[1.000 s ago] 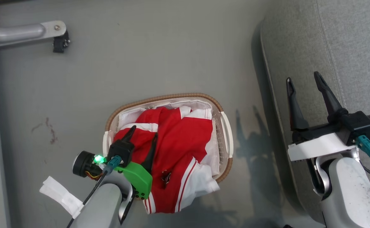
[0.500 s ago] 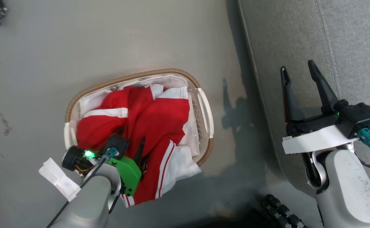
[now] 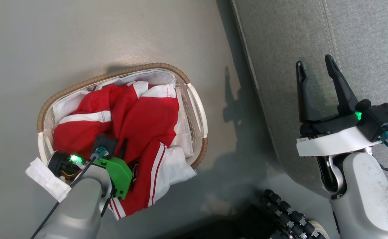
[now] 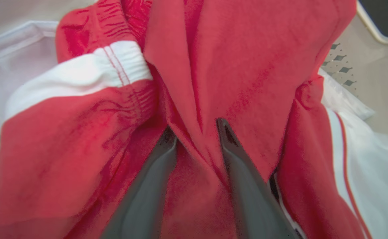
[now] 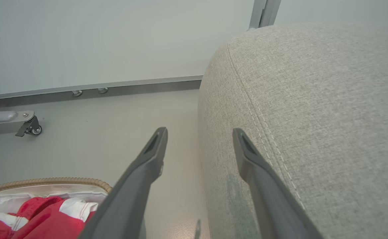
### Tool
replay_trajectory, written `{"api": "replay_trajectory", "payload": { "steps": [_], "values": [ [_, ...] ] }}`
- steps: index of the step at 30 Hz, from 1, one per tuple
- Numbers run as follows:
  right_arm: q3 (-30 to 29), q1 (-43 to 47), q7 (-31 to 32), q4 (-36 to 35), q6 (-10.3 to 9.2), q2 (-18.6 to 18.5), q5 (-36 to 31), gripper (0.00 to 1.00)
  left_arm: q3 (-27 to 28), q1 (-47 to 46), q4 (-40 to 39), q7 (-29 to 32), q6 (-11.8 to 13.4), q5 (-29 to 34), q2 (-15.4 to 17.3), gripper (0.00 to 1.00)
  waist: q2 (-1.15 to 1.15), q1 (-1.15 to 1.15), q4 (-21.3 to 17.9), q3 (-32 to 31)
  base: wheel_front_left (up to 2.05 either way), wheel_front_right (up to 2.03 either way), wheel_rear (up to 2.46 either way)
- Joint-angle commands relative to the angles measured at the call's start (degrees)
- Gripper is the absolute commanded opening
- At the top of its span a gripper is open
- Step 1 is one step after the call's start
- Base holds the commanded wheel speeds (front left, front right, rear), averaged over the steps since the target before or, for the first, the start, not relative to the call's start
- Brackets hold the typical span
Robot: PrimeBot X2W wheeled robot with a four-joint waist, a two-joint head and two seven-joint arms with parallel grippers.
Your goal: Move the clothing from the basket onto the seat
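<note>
Red cloth surrounds the left gripper (image 4: pixel 196 127), which is pushed down into the clothing (image 3: pixel 140 116) at the near end of the basket (image 3: pixel 114 73). Its two dark fingers stand apart with a raised fold of the red fabric between them; the left wrist view does not show whether they are squeezing it. Beside that fold lies a white elastic band with red stitching. The clothing fills most of the basket, and a red-and-white leg with stripes spills over the basket's near rim onto the grey floor (image 3: pixel 81 33). A white liner (image 3: pixel 64 104) shows along the basket's inner wall, at its left and far ends, under the brown woven rim.

To the right of the basket, well apart from it, the right gripper (image 3: pixel 314 60) hangs with its fingers spread wide and nothing between them, over the near edge of the seat (image 3: pixel 363 39). The seat's grey woven cushion, with a double stitched seam, rises to the right of the basket across a strip of bare floor. Beyond the basket, the right wrist view shows a metal leg on a caster (image 5: pixel 31 127) and a pale wall (image 5: pixel 114 39).
</note>
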Motion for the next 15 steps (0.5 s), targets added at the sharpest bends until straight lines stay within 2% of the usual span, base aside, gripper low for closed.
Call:
{"api": "replay_trajectory", "payload": {
  "steps": [1, 8, 15],
  "values": [
    [0.1, 0.0, -0.3, 0.2, -0.04, -0.2, 0.2, 1.00, 0.1, -0.8, -0.5, 0.0, 0.0, -0.3, 0.1, 0.00, 0.00, 0.00, 0.1, -0.4, 0.00, 0.00, 0.00],
    [0.3, 0.7, -0.3, 1.1, -0.04, -0.2, -0.7, 1.00, 0.1, 1.8, -2.9, 0.0, 0.0, -1.8, -0.6, 0.00, 0.00, 0.00, 1.2, -3.5, 0.00, 0.00, 0.00],
    [-0.2, 2.3, -0.3, 2.3, -0.04, -0.2, -2.6, 1.00, -0.6, 4.7, -7.9, 0.0, 0.0, -3.5, -1.2, 0.00, 0.00, 0.00, 3.3, -9.7, 0.00, 0.00, 0.00]
  ]
}}
